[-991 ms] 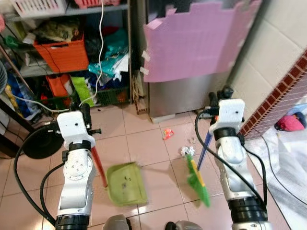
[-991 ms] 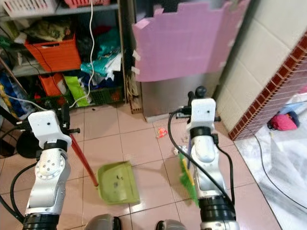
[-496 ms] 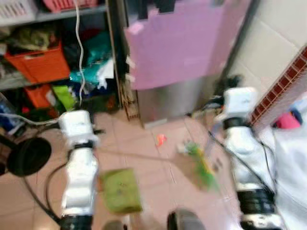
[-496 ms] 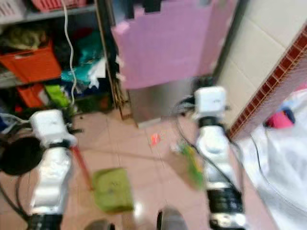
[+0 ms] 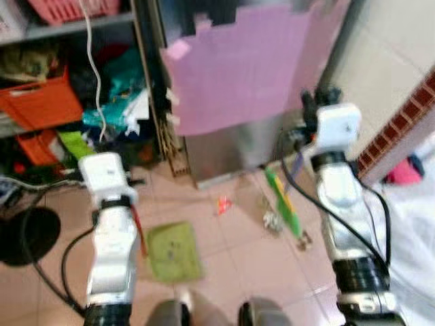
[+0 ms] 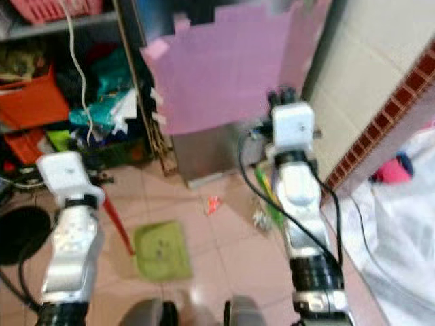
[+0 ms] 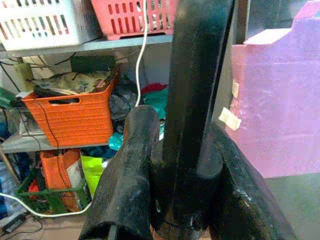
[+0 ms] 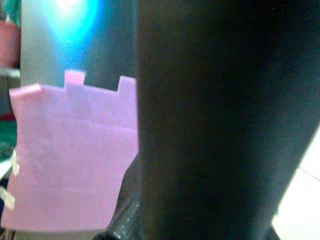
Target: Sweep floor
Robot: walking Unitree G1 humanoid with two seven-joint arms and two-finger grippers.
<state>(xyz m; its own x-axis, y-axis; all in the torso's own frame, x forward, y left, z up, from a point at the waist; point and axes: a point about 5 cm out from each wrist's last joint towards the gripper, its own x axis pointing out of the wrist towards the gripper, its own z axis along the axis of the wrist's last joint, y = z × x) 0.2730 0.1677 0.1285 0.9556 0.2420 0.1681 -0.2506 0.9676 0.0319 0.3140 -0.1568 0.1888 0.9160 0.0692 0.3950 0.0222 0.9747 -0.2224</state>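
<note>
Shelf (image 5: 61,30) at far left: orange crate (image 5: 39,98), pink basket, white cord, mixed clutter, all blurred.

Left gripper (image 7: 170,165): black fingers clamped on dark round handle (image 7: 197,90). In eye views red shaft runs down to green dustpan (image 5: 174,252), flat, squarish, lying on floor (image 5: 224,265).

Floor: glossy pinkish square tiles. Small orange scrap (image 5: 222,203) between dustpan and broom.

Broom (image 5: 284,204): green bristles with yellow streak, beside crumpled whitish litter (image 5: 272,221).

Right gripper (image 5: 319,102): dark handle fills wrist view; closed on broom handle.

Behind: pink foam mat (image 5: 238,61), notched edges, taped over metal cabinet. Right: pale tiled wall, brick-pattern ledge.
</note>
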